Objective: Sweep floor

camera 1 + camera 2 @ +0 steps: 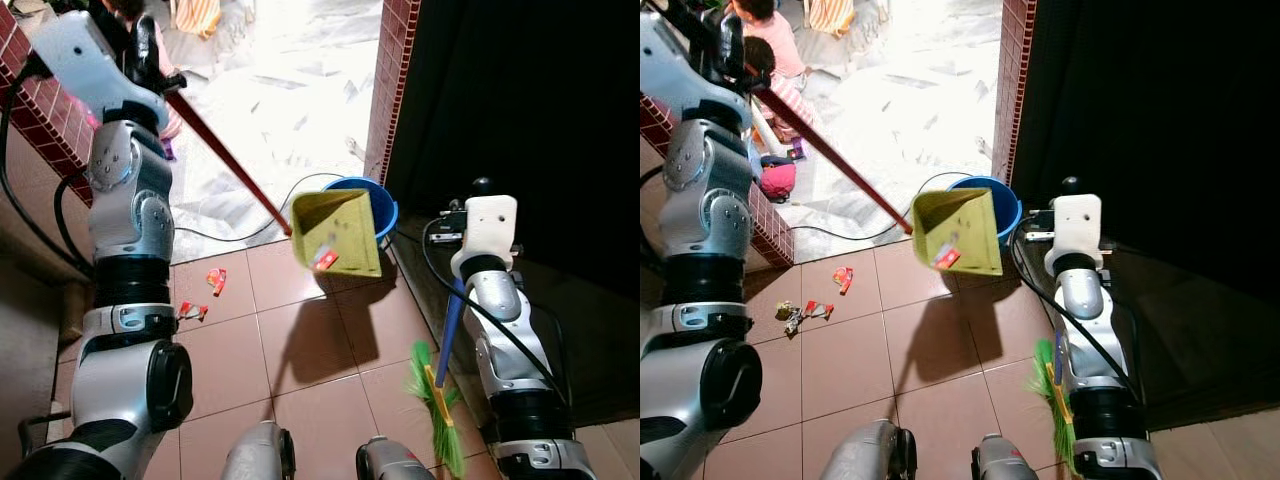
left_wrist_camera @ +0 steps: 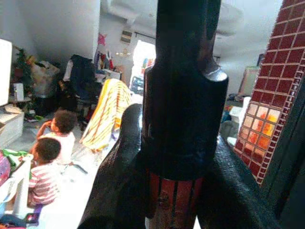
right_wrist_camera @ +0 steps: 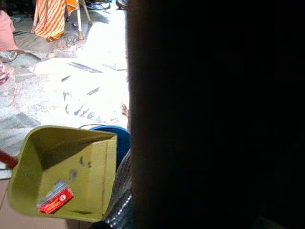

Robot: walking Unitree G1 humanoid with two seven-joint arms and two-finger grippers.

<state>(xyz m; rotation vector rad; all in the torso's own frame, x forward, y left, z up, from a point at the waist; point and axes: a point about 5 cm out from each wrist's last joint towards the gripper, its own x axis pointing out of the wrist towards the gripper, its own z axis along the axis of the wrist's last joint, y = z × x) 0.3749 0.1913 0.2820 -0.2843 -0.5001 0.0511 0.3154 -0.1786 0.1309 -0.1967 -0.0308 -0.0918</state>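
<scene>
Dustpan [image 1: 338, 232] hangs tilted just above the blue bucket [image 1: 383, 205], which it largely hides; a small red wrapper [image 1: 324, 260] lies inside the pan. Its long red handle [image 1: 222, 155] runs up to the left gripper [image 2: 169, 157], whose black fingers [image 2: 121, 181] are clamped around the handle's dark end. The right gripper [image 1: 462, 222] sits beside the bucket, holding the blue stick of the broom [image 1: 436, 405]; whether its fingers are closed I cannot tell, since its wrist view is mostly black. Red scraps [image 1: 215, 281] lie on the brown tiles [image 1: 320, 400] left of the bucket. Two people [image 2: 50, 157] sit far off, faces indistinct.
</scene>
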